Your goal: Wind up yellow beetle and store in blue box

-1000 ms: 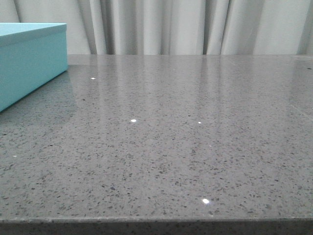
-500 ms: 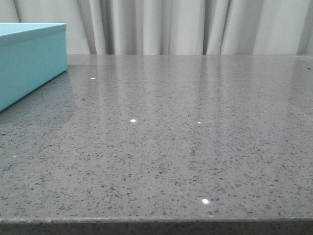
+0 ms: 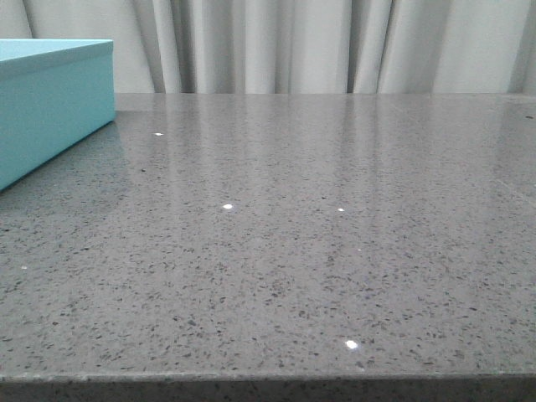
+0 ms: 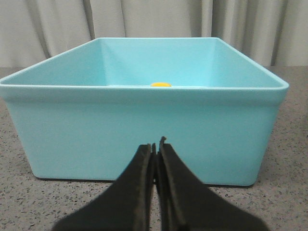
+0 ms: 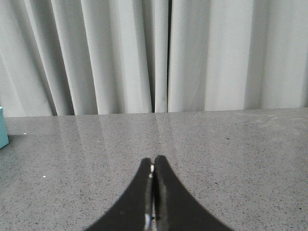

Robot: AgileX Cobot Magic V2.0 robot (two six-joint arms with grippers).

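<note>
The blue box [image 3: 50, 100] stands at the far left of the table in the front view, cut by the frame edge. In the left wrist view the blue box [image 4: 144, 130] fills the scene, its near wall facing me. Just above that wall's rim a small sliver of the yellow beetle [image 4: 160, 84] shows inside the box; the rest of the car is hidden. My left gripper [image 4: 156, 144] is shut and empty, just short of the box's near wall. My right gripper [image 5: 153, 162] is shut and empty over bare table. Neither gripper appears in the front view.
The grey speckled table [image 3: 318, 234] has its front edge along the bottom of the front view. White curtains [image 3: 335, 42] hang behind its far edge. A sliver of the blue box [image 5: 3, 127] shows at the edge of the right wrist view.
</note>
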